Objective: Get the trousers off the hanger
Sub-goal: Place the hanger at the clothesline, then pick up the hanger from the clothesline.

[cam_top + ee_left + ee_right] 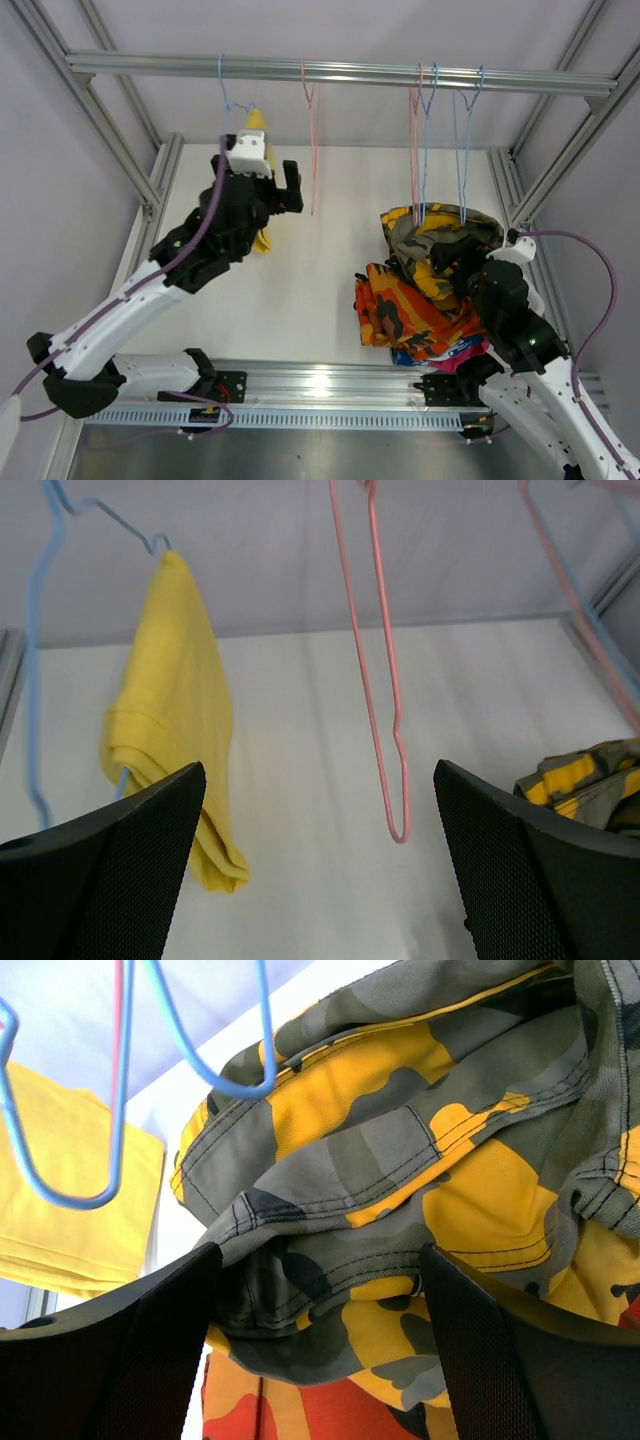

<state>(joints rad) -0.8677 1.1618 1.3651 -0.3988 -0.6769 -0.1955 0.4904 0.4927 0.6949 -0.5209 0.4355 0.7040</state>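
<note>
Trousers [170, 710] in plain yellow hang on the blue hanger [35, 680] (left side of the rail [340, 72]), left jaws wide apart before them. Right jaws, also wide, face the camouflage pair [400, 1140] heaped on the table [300, 290].

Top view: fixed, high behind both arms, tilted down and forward onto the table [300, 290]. Arm bases sit at the bottom edge, rail [330, 72] runs across the top. Farthest view, takes in the whole workspace.

Left wrist view: looks forward and slightly down through the left gripper [320, 775], which fills the lower corners. Middle range. Yellow trousers [170, 710] at left, pink hanger [385, 680] at centre.

Right wrist view: looks out through the right gripper [320, 1260], very near the camo trousers [400, 1160], which fill most of the frame. Blue hanger [60, 1175] at upper left.

Shared: yellow trousers and camo trousers appear in all three views.
</note>
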